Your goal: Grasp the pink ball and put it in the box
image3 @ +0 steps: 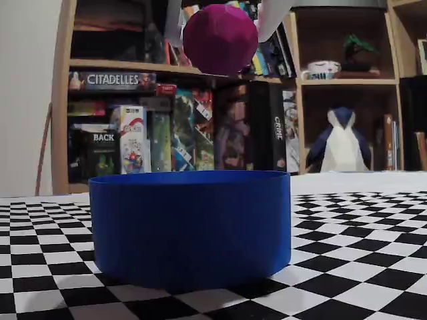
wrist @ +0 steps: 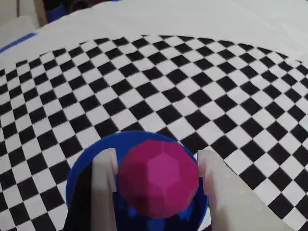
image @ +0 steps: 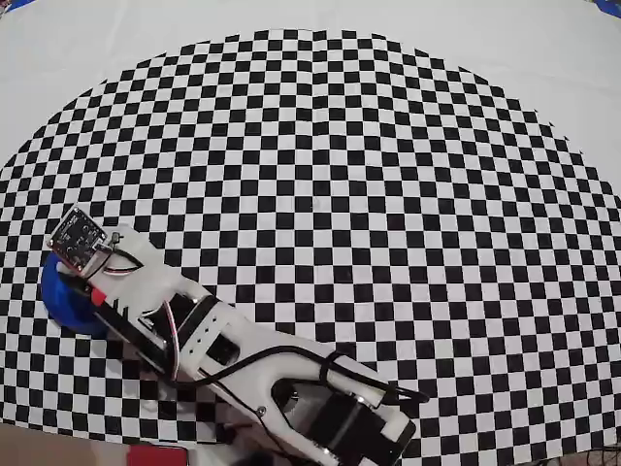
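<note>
The desk [image: 388,146] wears a black-and-white checkered cloth. In the overhead view the white arm [image: 223,340] reaches from the bottom edge up and left, its wrist covering most of the box [image: 60,296], so only a blue crescent shows there. The box [image3: 190,223] is round, smooth, bright blue with a low wall. The claw [wrist: 156,178] is clenched on the ball [wrist: 158,175], a matte, faceted pink sphere held between white fingers [wrist: 105,173], directly above the box and clear of its rim [image3: 220,37].
</note>
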Controlling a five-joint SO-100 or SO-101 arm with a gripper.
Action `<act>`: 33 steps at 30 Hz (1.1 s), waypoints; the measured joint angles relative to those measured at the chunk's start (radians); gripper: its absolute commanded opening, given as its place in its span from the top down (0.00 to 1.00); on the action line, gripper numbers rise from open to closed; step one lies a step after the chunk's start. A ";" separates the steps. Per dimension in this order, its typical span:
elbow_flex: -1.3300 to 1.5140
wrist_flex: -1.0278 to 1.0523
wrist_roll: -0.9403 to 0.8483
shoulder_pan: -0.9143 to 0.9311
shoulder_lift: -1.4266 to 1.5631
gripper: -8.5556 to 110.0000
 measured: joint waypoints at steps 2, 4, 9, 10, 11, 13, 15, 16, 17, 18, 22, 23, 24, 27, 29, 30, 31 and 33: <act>0.000 0.000 0.000 -0.005 0.000 0.93; 0.000 0.000 0.000 -0.009 0.000 0.93; 0.017 0.000 0.000 -0.012 0.000 0.93; 0.021 0.000 0.000 -0.012 0.000 0.93; 0.025 0.000 0.000 -0.012 0.000 0.93; 0.032 0.000 0.000 -0.012 0.000 0.93; 0.037 0.000 0.000 -0.012 0.000 0.93; 0.038 0.000 0.000 -0.012 -0.002 0.93; 0.038 0.000 0.000 -0.012 -0.002 0.93; 0.037 0.000 0.000 -0.012 0.000 0.93; 0.044 0.000 0.000 -0.012 0.000 0.93; 0.044 0.000 0.000 -0.012 -0.002 0.93; 0.044 0.000 0.000 -0.012 -0.002 0.93; 0.044 0.000 0.000 -0.012 -0.003 0.93; 0.044 0.000 0.000 -0.014 -0.009 0.93; 0.044 0.000 0.000 -0.015 -0.018 0.93; 0.044 0.000 0.000 -0.015 -0.026 0.93; 0.044 0.000 0.000 -0.015 -0.038 0.93</act>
